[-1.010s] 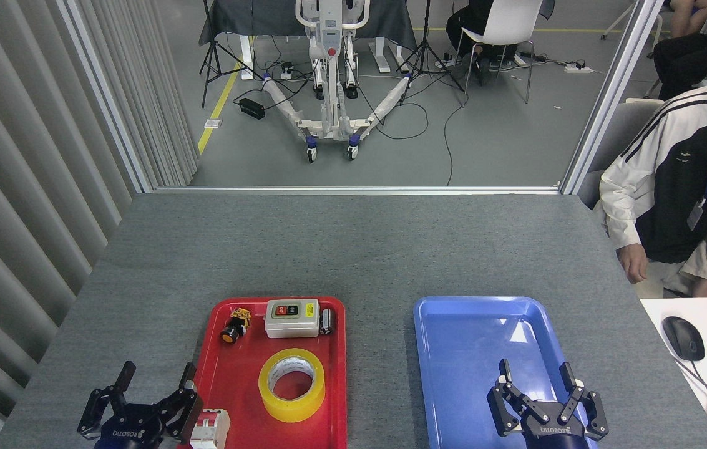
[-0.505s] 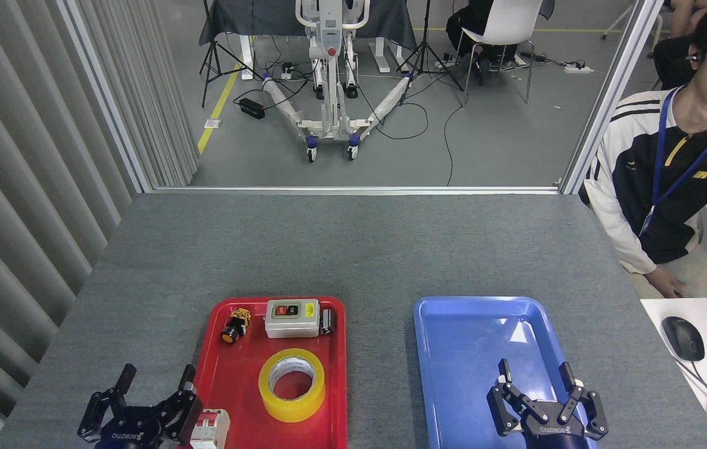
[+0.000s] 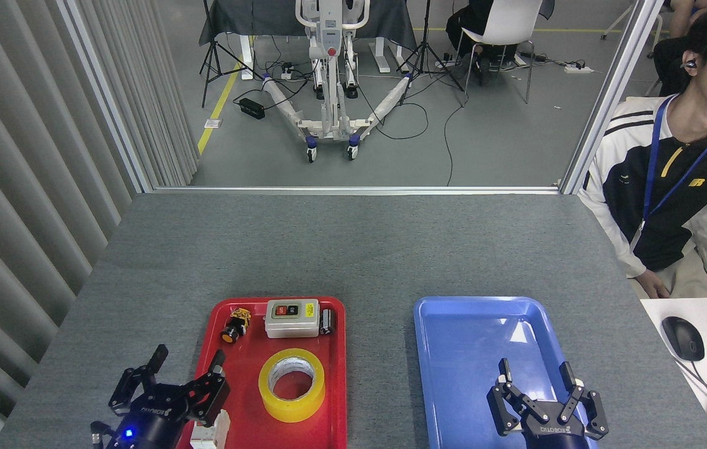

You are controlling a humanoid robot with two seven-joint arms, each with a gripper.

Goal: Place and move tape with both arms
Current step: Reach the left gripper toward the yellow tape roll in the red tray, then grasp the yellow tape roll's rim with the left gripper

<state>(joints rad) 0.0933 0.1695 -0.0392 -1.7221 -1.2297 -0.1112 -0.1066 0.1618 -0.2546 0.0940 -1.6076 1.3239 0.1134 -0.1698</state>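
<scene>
The glossy yellow tape roll [image 3: 291,385] lies flat in the red plastic tray [image 3: 238,368]; both black claws, left [image 3: 187,365] (nearer) and right [image 3: 535,376], gape empty, ready to reach

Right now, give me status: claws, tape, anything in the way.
Left claw open, empty, at red tray edge. Right claw open over blue tray. Tape flat in red tray, clear.

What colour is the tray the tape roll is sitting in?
Red; the tape roll lies flat in the red tray, clearest in the head view.
</scene>
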